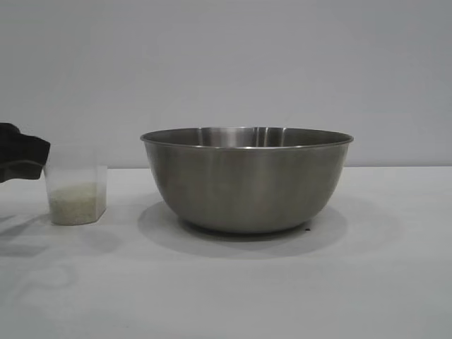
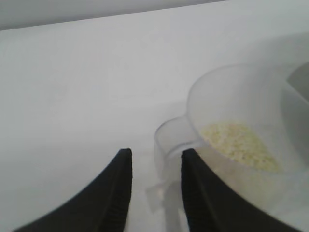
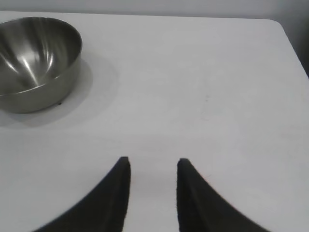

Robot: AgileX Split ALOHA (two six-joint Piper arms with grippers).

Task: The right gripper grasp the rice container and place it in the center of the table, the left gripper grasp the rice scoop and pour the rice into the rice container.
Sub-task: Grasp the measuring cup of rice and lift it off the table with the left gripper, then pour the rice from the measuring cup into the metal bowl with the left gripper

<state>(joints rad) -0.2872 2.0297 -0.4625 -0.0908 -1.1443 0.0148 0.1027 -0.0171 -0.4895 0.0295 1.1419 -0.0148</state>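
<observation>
Reaching in from the left edge of the exterior view, the left gripper (image 1: pixel 32 161) sits just beside the rice scoop (image 1: pixel 76 194), its black fingers (image 2: pixel 120 193) parted with nothing between them; in the left wrist view the scoop's loop handle (image 2: pixel 169 140) lies just ahead of the gap. The scoop is a small translucent cup standing upright on the white surface (image 1: pixel 226 282), with a low layer of cream rice (image 1: pixel 73 201) at its bottom. Near it, to the right in the exterior view, stands the rice container (image 1: pixel 247 176), a large brushed-steel bowl, upright mid-surface. The right gripper (image 3: pixel 152 166) hovers well apart from the bowl, partly open and holding nothing.
</observation>
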